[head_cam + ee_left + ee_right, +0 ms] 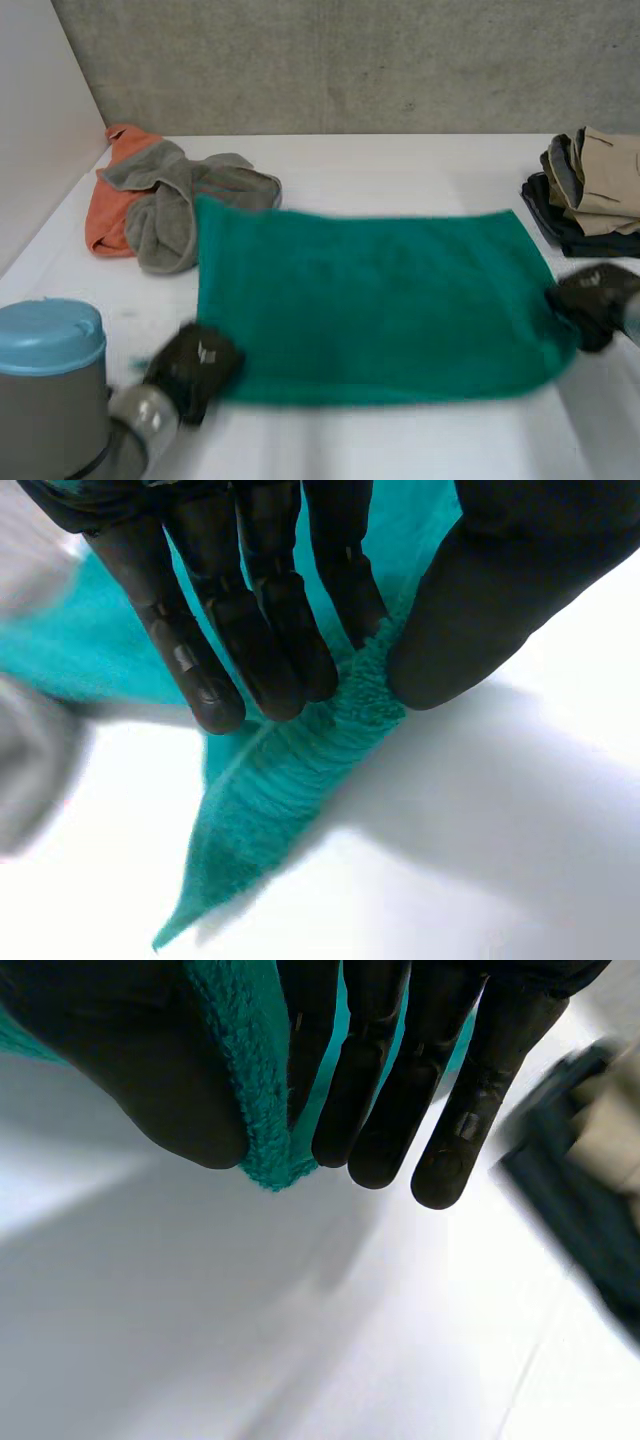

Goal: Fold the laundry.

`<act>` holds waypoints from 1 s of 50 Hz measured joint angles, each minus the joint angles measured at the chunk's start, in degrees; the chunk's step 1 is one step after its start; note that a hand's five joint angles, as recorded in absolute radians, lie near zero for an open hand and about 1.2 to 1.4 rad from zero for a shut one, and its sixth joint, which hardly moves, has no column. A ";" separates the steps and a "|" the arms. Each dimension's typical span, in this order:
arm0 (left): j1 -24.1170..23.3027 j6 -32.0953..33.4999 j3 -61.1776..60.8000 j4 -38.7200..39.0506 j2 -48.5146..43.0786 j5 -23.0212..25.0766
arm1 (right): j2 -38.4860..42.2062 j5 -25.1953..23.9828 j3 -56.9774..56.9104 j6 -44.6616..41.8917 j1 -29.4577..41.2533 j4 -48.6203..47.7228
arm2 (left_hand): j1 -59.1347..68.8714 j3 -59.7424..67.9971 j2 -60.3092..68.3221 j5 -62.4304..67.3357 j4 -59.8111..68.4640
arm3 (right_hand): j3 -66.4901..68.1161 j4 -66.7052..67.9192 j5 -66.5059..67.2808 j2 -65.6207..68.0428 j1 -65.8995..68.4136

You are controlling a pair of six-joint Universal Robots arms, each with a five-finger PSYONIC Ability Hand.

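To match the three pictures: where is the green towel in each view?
Head view: green towel spread across the middle of the white table, left hand and right hand at its near corners.
Left wrist view: green towel pinched in the left hand.
Right wrist view: green towel pinched in the right hand.
Shared landmark: the white table.

Centre of the frame: towel (370, 300) spread out over the table (400, 160). Upper left, behind the towel's far left corner and meeting it: heap of crumpled cloths (170, 195). Right edge, near the towel's far right corner: stack of folded garments (590, 190). Lower left, pinching the towel's near left corner: left hand (195, 365). Lower right, pinching its near right corner: right hand (595, 300).
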 measured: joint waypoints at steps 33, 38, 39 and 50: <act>0.50 2.74 21.83 26.12 -19.19 -1.53 | 9.57 5.31 -5.97 6.84 3.89 -25.42 | 0.00 0.00 0.00 0.00 0.00 | 0.00 0.00 0.00 0.00 0.00; 0.93 5.89 27.83 27.70 -24.94 -1.50 | 14.25 7.89 -11.31 7.45 6.13 -27.21 | 0.00 0.00 0.00 0.01 0.00 | 0.00 0.00 0.00 0.00 0.00; 1.07 6.43 28.80 27.76 -25.67 -1.47 | 14.92 8.11 -12.31 7.63 6.47 -27.36 | 0.00 0.00 0.00 0.00 0.00 | 0.00 0.00 0.00 0.00 0.00; 3.75 9.20 48.50 31.40 -25.67 -0.98 | 13.89 8.42 -29.15 18.07 10.67 -39.81 | 0.00 0.05 0.04 0.00 0.01 | 0.28 0.00 0.00 0.00 0.00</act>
